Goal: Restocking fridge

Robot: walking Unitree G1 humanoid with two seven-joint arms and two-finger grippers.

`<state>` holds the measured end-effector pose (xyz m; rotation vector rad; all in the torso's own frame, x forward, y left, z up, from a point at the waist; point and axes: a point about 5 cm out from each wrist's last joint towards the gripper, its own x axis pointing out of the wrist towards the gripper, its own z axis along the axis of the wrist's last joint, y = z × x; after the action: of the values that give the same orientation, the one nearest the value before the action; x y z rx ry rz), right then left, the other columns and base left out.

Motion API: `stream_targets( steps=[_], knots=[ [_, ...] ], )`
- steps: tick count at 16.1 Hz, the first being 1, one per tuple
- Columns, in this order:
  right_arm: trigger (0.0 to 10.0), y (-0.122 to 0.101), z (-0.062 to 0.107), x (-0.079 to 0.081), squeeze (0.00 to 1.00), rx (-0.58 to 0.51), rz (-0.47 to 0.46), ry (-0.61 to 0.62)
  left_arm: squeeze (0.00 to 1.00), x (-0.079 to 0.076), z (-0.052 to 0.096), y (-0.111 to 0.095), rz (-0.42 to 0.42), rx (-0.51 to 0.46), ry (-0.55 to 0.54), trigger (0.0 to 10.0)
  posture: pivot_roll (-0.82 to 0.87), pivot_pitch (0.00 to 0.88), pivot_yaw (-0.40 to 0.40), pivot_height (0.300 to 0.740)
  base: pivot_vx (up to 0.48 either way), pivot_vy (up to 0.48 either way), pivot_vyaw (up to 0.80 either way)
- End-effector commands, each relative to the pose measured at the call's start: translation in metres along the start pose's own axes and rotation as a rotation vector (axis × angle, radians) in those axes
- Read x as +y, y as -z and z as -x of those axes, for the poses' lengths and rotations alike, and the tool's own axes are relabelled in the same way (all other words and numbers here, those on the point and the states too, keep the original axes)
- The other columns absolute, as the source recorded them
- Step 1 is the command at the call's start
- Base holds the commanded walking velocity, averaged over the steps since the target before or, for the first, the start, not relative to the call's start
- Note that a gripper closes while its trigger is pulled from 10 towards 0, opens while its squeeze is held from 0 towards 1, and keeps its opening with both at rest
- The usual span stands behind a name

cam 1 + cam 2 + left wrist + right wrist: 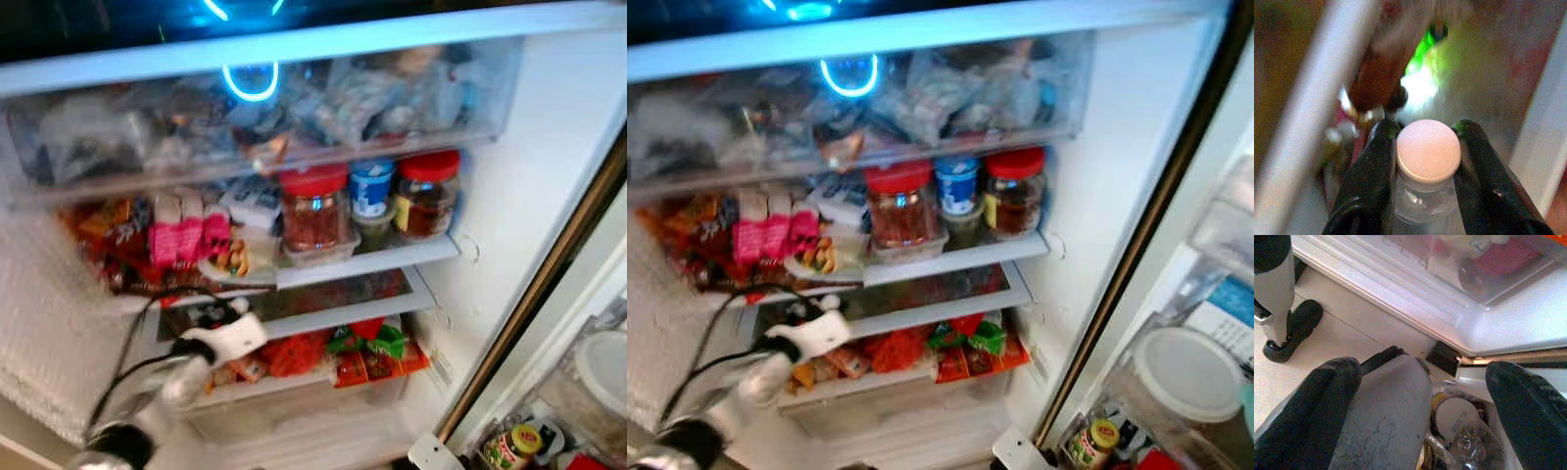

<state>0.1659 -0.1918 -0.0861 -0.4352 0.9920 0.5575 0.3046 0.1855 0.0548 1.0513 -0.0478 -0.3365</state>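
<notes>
Watch the crowded lower shelf (323, 315): push on and your small clear plastic bottle with its white cap (1427, 155) could knock the packets there. Your left tool (1426, 147) pinches it below the cap, arm stretched into the fridge; your right tool (1422, 396) hangs spread, low

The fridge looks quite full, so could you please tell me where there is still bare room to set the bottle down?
The glass shelf under the red-lidded jars looks bare on its right part, above the red and green packets. The jar shelf, the top drawer and the snack corner on the left are crowded. The left gripper, holding the white-capped bottle, is at that shelf's left end.
</notes>
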Motion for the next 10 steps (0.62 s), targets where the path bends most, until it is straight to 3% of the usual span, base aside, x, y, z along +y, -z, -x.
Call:
stream_targets(
  steps=[1,5,10],
  knots=[
    [10.0,0.035,0.005,0.015,0.00,0.147,-0.023,-0.044,0.00,-0.003,0.011,0.011,-0.025,0.018,0.018,10.0,-0.04,0.000,0.044,0.639,0.000,0.000,0.00],
    [10.0,0.036,0.006,0.014,0.00,0.147,-0.031,-0.047,0.00,-0.007,0.020,0.029,-0.112,0.061,0.063,10.0,-0.04,0.000,0.046,0.639,0.000,0.000,0.00],
    [10.0,0.041,0.008,0.013,0.00,0.150,-0.051,-0.048,0.00,-0.012,0.014,0.032,-0.143,0.098,0.072,10.0,-0.07,0.000,0.034,0.639,0.000,0.000,0.00]
  ],
)
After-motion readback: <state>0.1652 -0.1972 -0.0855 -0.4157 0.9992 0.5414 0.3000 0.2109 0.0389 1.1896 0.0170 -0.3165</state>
